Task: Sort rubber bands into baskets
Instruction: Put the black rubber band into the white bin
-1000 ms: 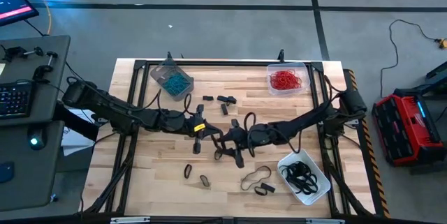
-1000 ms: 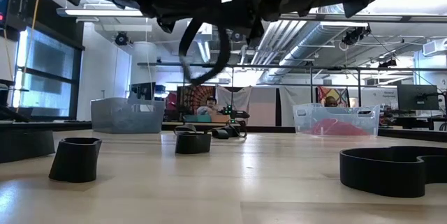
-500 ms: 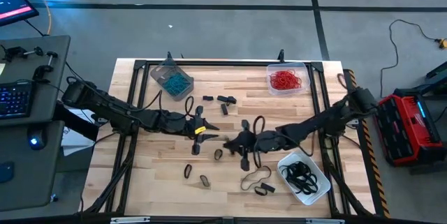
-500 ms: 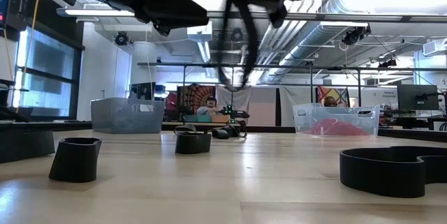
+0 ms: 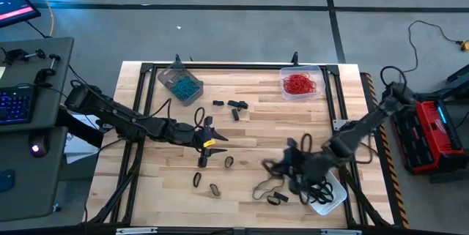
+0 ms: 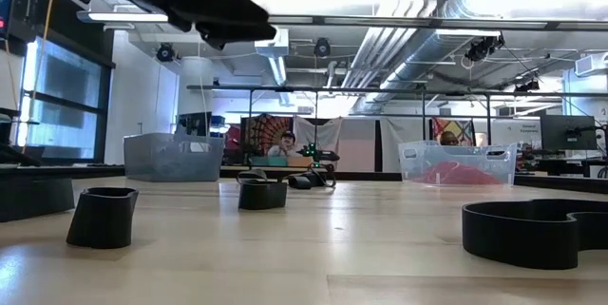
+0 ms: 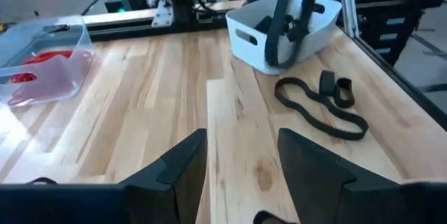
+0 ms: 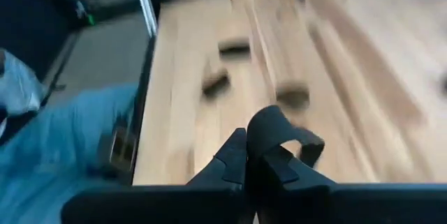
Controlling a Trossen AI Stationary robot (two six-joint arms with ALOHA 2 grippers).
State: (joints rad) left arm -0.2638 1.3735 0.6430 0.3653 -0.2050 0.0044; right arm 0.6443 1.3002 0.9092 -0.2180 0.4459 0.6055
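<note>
A pale wooden worktop (image 5: 249,129), framed by a dark metal rail, is being used to carry three tubs. A grey-tinted tub (image 5: 179,83) of teal bands is being kept near the far left corner, a clear tub (image 5: 301,83) of red bands near the far right corner, and a whitish tub (image 5: 325,191) of black bands near the near right corner. Loose black bands (image 5: 229,106) are being left scattered over the middle, others (image 5: 206,184) toward the near edge, and a long black loop (image 5: 268,187) just beside the whitish tub.
</note>
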